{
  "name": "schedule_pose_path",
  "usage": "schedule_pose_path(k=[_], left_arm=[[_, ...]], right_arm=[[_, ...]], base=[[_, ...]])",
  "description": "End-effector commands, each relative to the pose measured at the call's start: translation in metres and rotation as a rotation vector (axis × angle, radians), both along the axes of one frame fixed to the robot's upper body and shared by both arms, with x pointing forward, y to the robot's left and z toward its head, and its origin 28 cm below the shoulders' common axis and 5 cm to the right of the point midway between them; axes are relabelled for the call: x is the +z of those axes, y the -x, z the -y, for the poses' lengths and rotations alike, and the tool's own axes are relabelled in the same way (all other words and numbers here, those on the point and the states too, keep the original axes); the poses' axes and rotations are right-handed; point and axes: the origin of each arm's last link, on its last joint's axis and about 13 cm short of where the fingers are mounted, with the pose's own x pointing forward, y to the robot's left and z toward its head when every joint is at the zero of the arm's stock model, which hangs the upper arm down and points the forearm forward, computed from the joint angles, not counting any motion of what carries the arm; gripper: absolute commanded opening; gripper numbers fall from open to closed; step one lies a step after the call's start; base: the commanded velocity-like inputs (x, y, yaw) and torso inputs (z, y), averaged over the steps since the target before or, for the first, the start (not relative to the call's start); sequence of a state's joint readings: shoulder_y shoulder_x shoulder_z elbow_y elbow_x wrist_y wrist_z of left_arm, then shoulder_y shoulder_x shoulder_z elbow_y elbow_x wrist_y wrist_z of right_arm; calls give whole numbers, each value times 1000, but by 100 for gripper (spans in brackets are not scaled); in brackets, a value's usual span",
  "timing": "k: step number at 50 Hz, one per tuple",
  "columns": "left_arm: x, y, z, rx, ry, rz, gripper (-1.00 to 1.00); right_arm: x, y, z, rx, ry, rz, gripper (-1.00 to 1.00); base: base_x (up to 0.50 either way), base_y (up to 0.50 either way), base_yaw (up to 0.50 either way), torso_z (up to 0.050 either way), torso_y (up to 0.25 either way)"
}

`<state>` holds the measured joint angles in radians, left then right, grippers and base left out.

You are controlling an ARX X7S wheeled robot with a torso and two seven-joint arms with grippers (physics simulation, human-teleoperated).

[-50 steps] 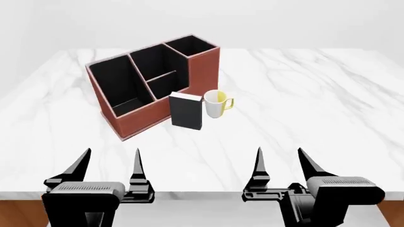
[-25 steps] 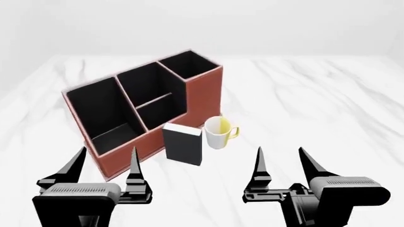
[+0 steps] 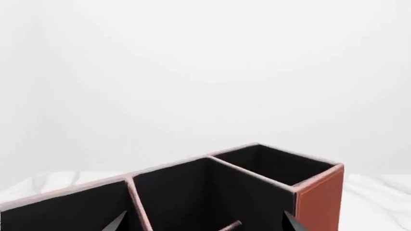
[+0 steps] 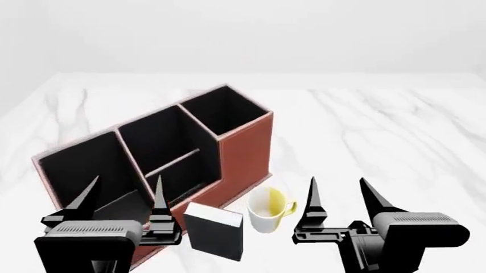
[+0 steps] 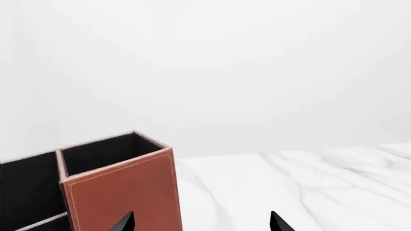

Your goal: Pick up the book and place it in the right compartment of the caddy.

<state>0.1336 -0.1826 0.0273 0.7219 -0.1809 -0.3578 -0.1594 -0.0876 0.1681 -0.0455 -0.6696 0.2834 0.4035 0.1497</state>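
The black book (image 4: 215,234) with white page edges stands upright on the marble table, just in front of the caddy (image 4: 243,156) and left of the mug (image 4: 267,210). The reddish-brown caddy has four black-lined sections; its tall right compartment (image 4: 225,111) is at the far right end, also seen in the left wrist view (image 3: 276,166) and the right wrist view (image 5: 106,149). My left gripper (image 4: 125,194) is open over the caddy's front left. My right gripper (image 4: 340,196) is open to the right of the mug. Both are empty.
The white-and-yellow mug stands next to the book's right side, in front of the caddy's right wall. The white marble table (image 4: 379,131) stretches to the right and behind the caddy.
The view has moved forward and down: caddy, book and mug now appear larger and lower, closer to both grippers. The grippers keep the same open pose.
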Motion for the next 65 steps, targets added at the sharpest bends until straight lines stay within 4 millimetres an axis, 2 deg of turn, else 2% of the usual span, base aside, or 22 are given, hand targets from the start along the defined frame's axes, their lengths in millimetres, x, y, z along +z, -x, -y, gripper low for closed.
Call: schedule_pose_path(k=[1,14,21,47,51,65], left_arm=[[1,1,0,2,5,3,100],[1,1,0,0,5,2,100],[1,2,0,-1,4,3,100],[1,2,1,-7,4,-2,100],[1,2,1,-6,4,-1,100],[2,2,0,-10,5,-6,100]], right_arm=[[0,0,0,1,0,-2,100],[-1,0,0,0,-2,2,100],[-1,0,-1,13,-4,11,100],[-3,0,-1,19,-6,1,100],[-2,1,-1,14,-8,7,100],[-3,-1,-3,8,27,8,100]], base=[[500,0,0,0,10],[500,0,0,0,1],[0,-21,0,0,2],[0,-500,0,0,0],[0,-64,0,0,0],[0,0,500,0,0]])
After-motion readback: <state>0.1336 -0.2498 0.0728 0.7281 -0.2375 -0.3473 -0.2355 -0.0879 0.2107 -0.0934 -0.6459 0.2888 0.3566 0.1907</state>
